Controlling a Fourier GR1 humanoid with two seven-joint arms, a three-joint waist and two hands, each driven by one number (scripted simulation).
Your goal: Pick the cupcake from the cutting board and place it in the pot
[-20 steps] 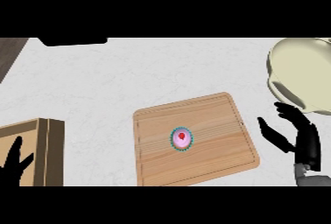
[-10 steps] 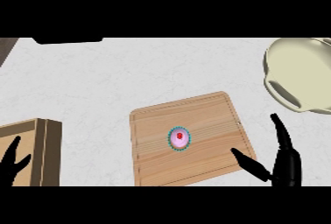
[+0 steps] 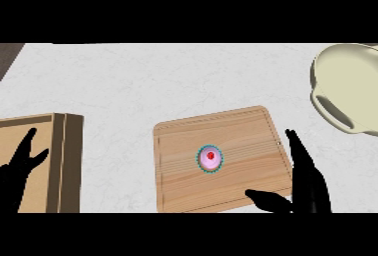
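A cupcake with pink icing, a red top and a teal wrapper sits near the middle of the wooden cutting board. The cream-coloured pot stands at the right edge, partly cut off by the view. My right hand is open over the board's right edge, fingers straight and pointing up, thumb spread toward the cupcake but apart from it. At the lower left my left hand rests open, fingers up, over a wooden tray.
A wooden tray with a raised rim lies at the left edge. A dark object shows at the top left corner. Pale marble counter spreads between the tray, board and pot.
My right hand has come down and left from beside the pot to the board's right edge. The view has shifted, so the board, cupcake and the pot sit slightly further right.
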